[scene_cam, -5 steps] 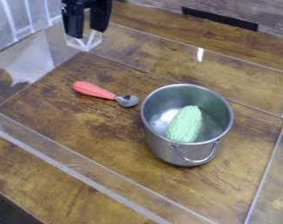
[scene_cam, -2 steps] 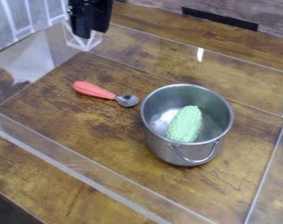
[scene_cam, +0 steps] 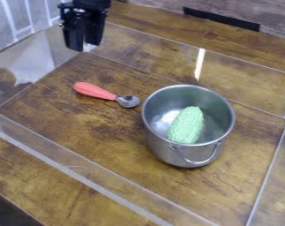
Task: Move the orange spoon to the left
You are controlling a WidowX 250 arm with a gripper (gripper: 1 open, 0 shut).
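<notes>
the small slim orange spoon with a red-orange plastic handle and a little silver metal bowl [scene_cam: 104, 94] lies flat on the dark brown wooden tabletop [scene_cam: 74, 132], left of the frame's centre. its handle points toward the upper left and its bowl toward the lower right, ending just beside the rim of the round steel pot with a wire handle [scene_cam: 188, 124]. whether bowl and pot touch is too fine to tell. inside the pot sits 1 green knobbly object [scene_cam: 187, 125]. low clear plastic walls [scene_cam: 62, 168] fence the work area.

the black robot gripper [scene_cam: 81, 35] hangs at the upper left of the frame, above the surface and well apart from the spoon, pointing nearly straight down. it holds nothing. the dark fingers blur together, so i cannot tell whether they stand apart or together.

the spoon looks light and stiff, so it should lift without bending. it lies low on the wood, which leaves little height for fingers to get under. the smooth plastic handle and the rounded metal bowl could both slip. the best hold is probably across the handle's middle, fingers set square to its length, where it is widest and far enough from the pot. a grip near the bowl risks bumping the pot's rim, and an off-centre pinch could make the spoon pivot.
</notes>
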